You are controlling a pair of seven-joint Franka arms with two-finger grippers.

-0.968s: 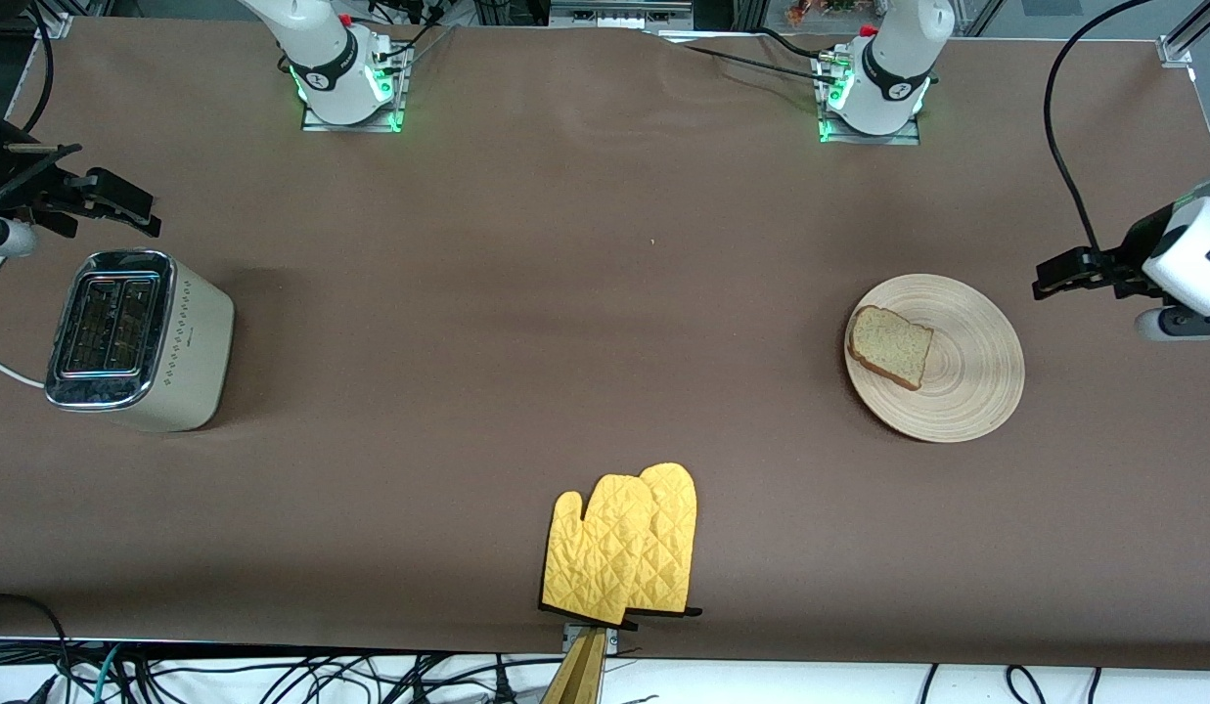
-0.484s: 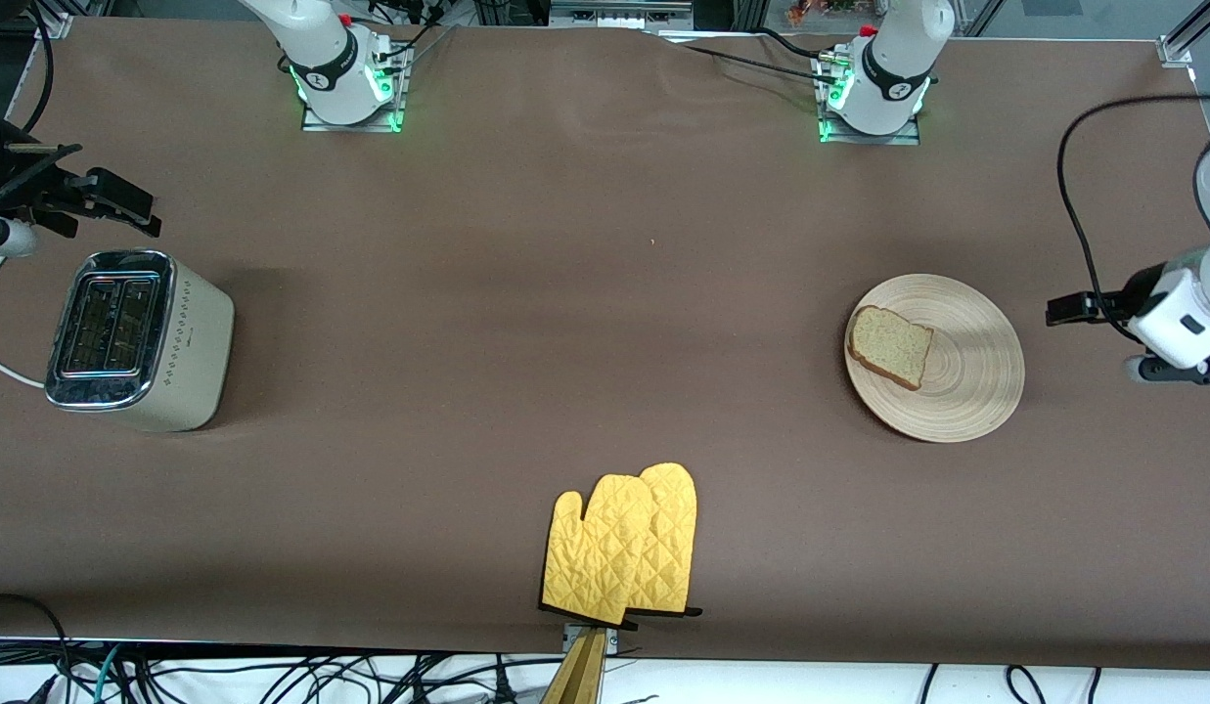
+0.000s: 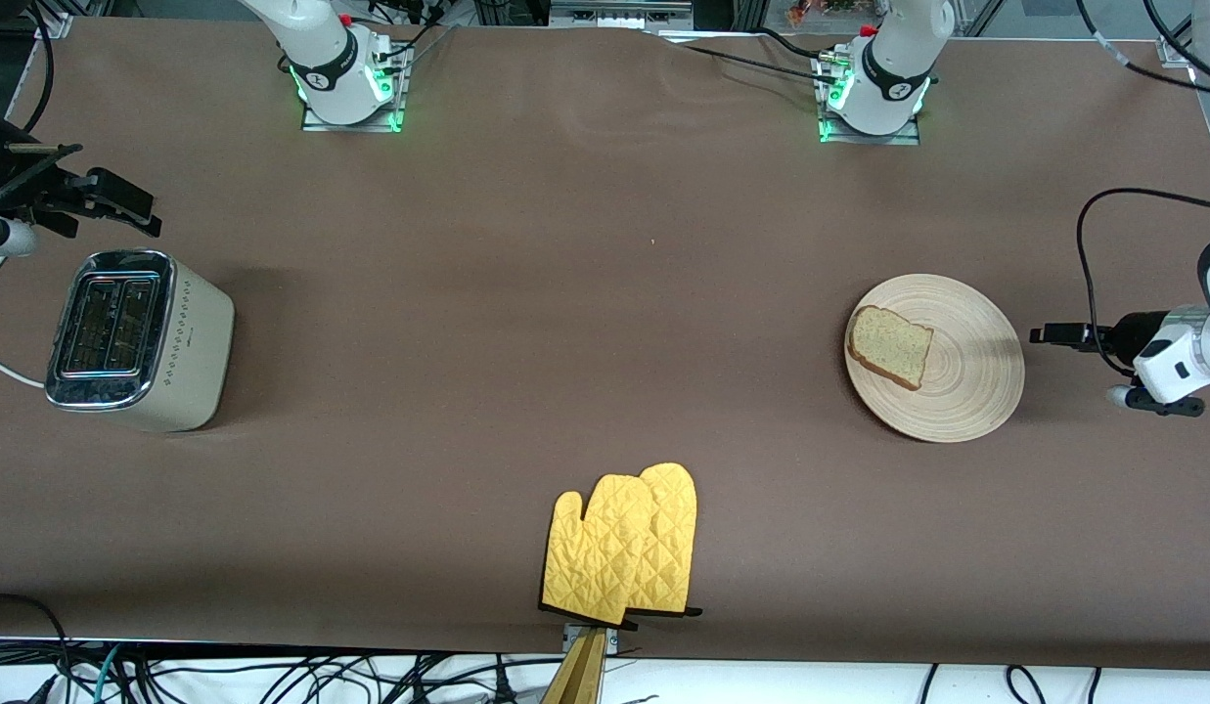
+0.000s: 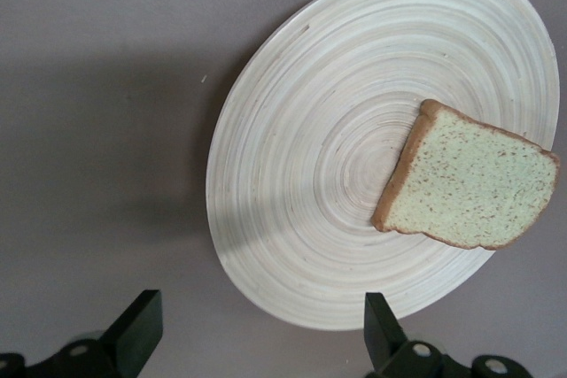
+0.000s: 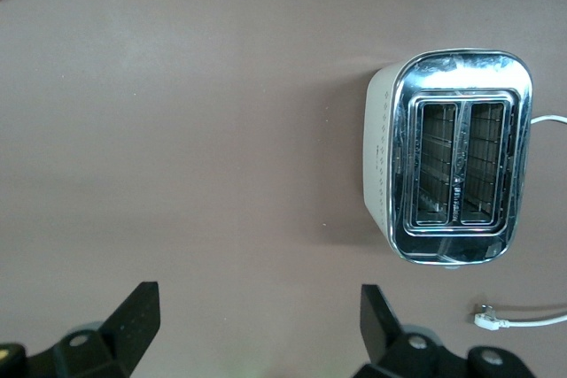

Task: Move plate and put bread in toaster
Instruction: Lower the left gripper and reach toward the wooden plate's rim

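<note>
Now the bread [image 3: 890, 346] is lying on the plate [image 3: 966, 391]; toaster [image 3: 135, 337] slots are standing empty. Both grippers, left [image 4: 257, 343] and right [image 5: 257, 334], are hanging with jaws released.

plate [image 3: 966, 391]: ringed wood, matt | toaster [image 3: 135, 337]: glossy chrome top | mitts [image 3: 619, 548]: quilted cloth | table [image 3: 565, 293]: matt brown

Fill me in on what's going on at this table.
Nothing is held yet. The left gripper is open, low beside the plate, which carries the bread. The right gripper waits open near the toaster, whose slots are empty. Yellow oven mitts lie at the table edge nearest the front camera.
</note>
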